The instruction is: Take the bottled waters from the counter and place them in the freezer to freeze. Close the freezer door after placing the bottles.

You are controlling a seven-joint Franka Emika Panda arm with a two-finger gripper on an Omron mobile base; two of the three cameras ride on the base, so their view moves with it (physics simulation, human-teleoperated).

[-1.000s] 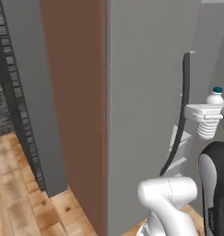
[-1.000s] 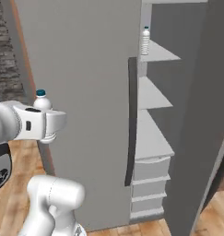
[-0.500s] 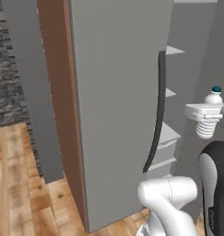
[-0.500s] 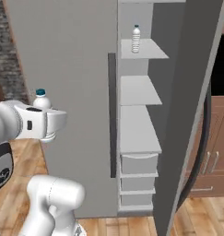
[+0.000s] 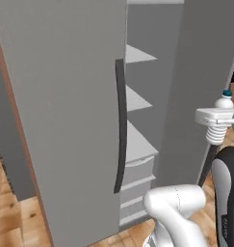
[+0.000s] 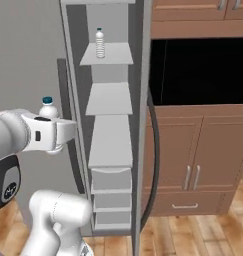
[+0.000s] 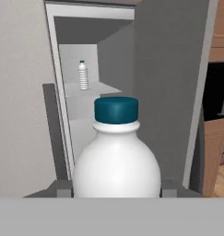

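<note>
Swinging round with my base over the last second, both base views now look into the open freezer instead of at the edge of its door, and my arm carries its bottle as before. Nearest to me, my hand is clamped on the second bottle, gripping it round the body below the teal cap; the bottle stands upright in the grip. In the left base view it rides in front of the right-hand door. Just beyond, the freezer door with its long dark bar handle stands swung open beside the shelf column. Farther in, the pale shelves rise over the drawers, and the first bottle already stands upright on the top shelf, toward its left edge.

So I judge the step in hand to be the delivery of the second bottle, with one stored and the door not yet closed. Next I need to reach forward through the opening, keep the bottle upright, set it on a free shelf, let go, draw back, then push the door shut.
</note>
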